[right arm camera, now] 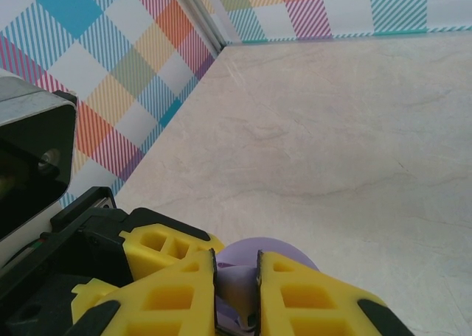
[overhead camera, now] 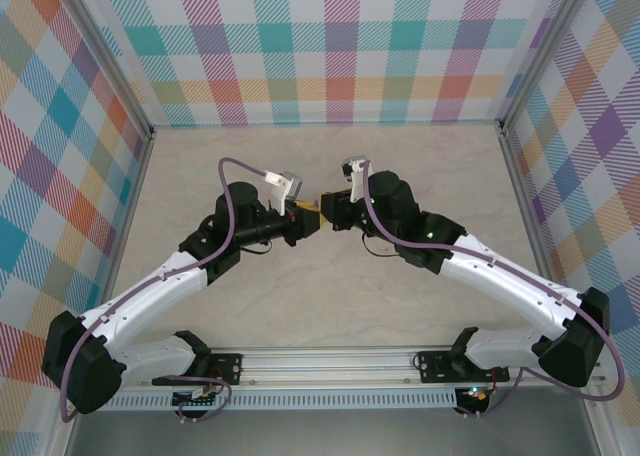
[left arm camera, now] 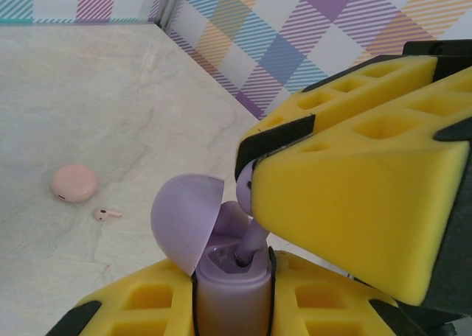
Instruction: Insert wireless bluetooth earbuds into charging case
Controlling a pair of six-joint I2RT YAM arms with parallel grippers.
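In the left wrist view my left gripper is shut on the purple charging case, which stands upright with its round lid swung open. My right gripper is shut on a purple earbud. It holds the bud from above, and the stem's tip sits in the case's socket. The right wrist view has that earbud pinched between the yellow fingers, the lid behind it. Both grippers meet above the table's middle, the left gripper facing the right gripper.
A closed pale pink case lies on the marble table, with a pink earbud just beside it. Checkered walls enclose the table on three sides.
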